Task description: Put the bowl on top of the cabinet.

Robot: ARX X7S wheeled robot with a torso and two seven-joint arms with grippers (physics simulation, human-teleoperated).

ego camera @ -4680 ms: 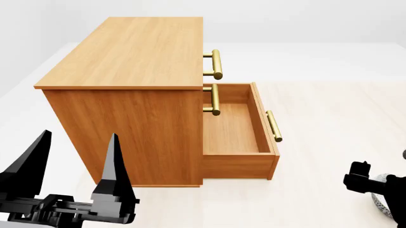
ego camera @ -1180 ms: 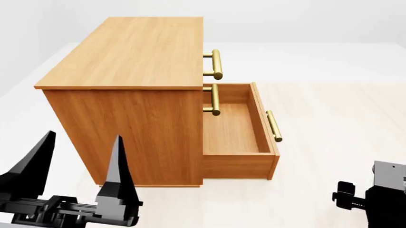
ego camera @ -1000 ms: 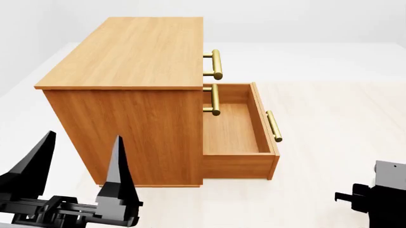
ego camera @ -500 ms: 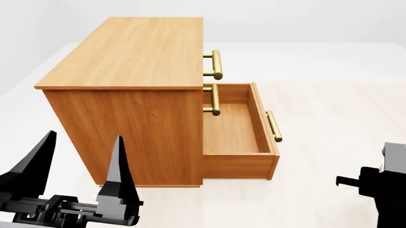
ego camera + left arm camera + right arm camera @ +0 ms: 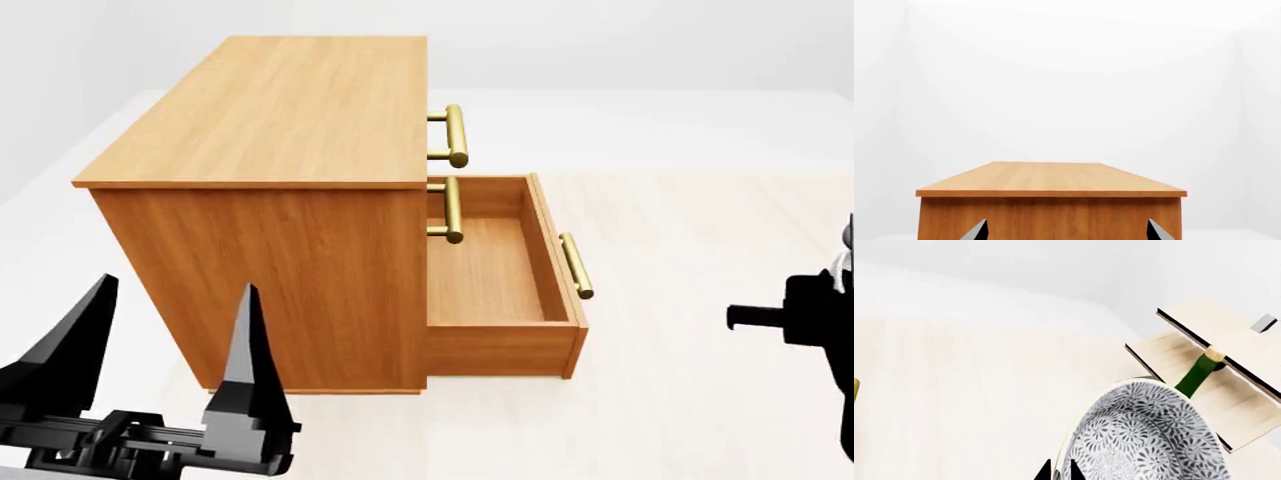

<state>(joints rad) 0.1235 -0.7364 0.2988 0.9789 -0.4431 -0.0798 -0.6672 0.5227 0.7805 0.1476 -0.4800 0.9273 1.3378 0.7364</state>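
The bowl (image 5: 1147, 440), white with a fine grey speckled pattern, fills the near part of the right wrist view, lifted off the pale floor. My right gripper (image 5: 1059, 472) is shut on its rim, one fingertip on each side of the wall. In the head view the bowl is out of view and only the right arm (image 5: 801, 322) shows at the right edge. The orange-brown cabinet (image 5: 267, 110) stands at centre left with a flat bare top (image 5: 1047, 177). My left gripper (image 5: 167, 340) hangs open in front of the cabinet's side, holding nothing.
The cabinet's lowest drawer (image 5: 501, 265) is pulled out towards the right, with brass bar handles (image 5: 457, 135) above it. A pale tilted two-tier rack (image 5: 1217, 357) with a green bottle (image 5: 1195, 374) stands beyond the bowl. The floor is pale.
The right arm has risen along the head view's right edge, from low down to mid height. The left gripper and the cabinet have stayed put.
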